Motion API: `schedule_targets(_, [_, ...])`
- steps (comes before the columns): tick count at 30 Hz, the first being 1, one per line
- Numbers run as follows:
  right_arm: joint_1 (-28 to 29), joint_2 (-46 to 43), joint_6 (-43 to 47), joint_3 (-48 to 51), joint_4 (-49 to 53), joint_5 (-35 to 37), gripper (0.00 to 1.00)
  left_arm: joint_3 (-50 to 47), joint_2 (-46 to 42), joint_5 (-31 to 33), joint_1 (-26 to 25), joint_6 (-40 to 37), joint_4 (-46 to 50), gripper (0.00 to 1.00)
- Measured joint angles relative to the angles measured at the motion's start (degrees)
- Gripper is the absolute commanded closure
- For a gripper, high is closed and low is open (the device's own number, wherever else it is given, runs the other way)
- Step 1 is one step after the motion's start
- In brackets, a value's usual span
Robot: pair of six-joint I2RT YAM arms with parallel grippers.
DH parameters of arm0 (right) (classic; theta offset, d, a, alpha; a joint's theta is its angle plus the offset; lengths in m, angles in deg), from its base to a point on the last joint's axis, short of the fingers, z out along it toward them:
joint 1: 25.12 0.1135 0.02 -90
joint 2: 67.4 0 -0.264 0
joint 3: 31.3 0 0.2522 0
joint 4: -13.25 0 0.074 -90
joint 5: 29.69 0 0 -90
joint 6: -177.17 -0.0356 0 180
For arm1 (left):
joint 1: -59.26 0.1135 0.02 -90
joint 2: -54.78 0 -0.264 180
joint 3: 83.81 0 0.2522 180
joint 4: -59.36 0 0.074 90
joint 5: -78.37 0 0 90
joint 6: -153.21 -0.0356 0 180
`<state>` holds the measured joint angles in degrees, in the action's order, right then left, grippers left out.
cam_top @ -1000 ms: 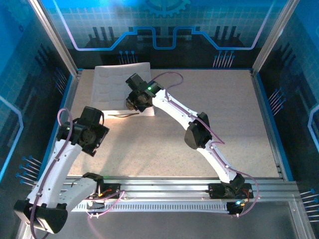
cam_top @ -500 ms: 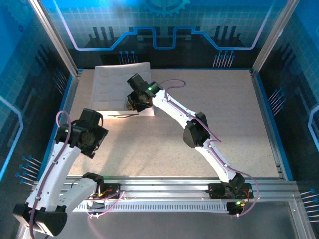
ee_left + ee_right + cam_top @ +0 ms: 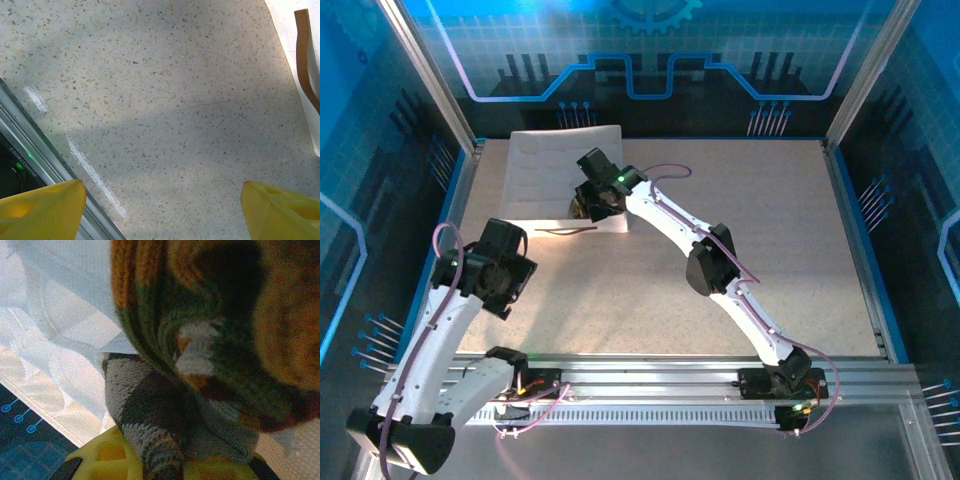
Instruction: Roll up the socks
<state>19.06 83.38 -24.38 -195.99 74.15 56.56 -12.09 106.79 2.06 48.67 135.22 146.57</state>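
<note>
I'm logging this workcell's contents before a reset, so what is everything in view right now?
green sock: one, olive green with orange, bunched over the tray's near right corner
argyle sock: one, brown and beige, pressed against the green sock
tray: one, white quilted, far left of the table
strap: one, brown, at the tray's near edge
table: one, speckled beige
enclosure walls: blue, around the table
left gripper: one, yellow fingers, open over bare table near the left edge
right gripper: one, yellow fingers, closed on the argyle sock, above the tray
</note>
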Motion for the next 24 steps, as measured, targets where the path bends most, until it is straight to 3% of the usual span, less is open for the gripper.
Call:
schedule_targets(5, [0.0,-0.2,1.1,0.5,-1.0,-0.2,0.55,0.0,0.0,0.0,0.0,0.0,0.0,0.19])
schedule_targets(15, [-0.6,-1.7,3.7,1.4,-0.4,0.3,0.43,0.0,0.0,0.0,0.0,0.0,0.0,0.19])
schedule_targets(17, [-0.7,-2.1,4.3,1.7,-0.1,0.7,0.43,0.0,0.0,0.0,0.0,0.0,-0.1,0.19])
schedule_targets(20, [-0.7,-2.7,5.1,2.2,1.2,0.8,0.61,0.0,-0.1,-0.1,0.0,0.0,-0.1,0.19])
schedule_targets(22, [-0.7,-3.1,5.9,2.7,2.2,0.9,0.62,0.0,-0.2,-0.2,0.0,0.0,-0.2,0.19])
schedule_targets(24, [-0.7,-3.5,6.2,3.1,3.1,1.2,0.70,0.0,-0.5,-0.4,0.0,0.1,-0.2,0.19])
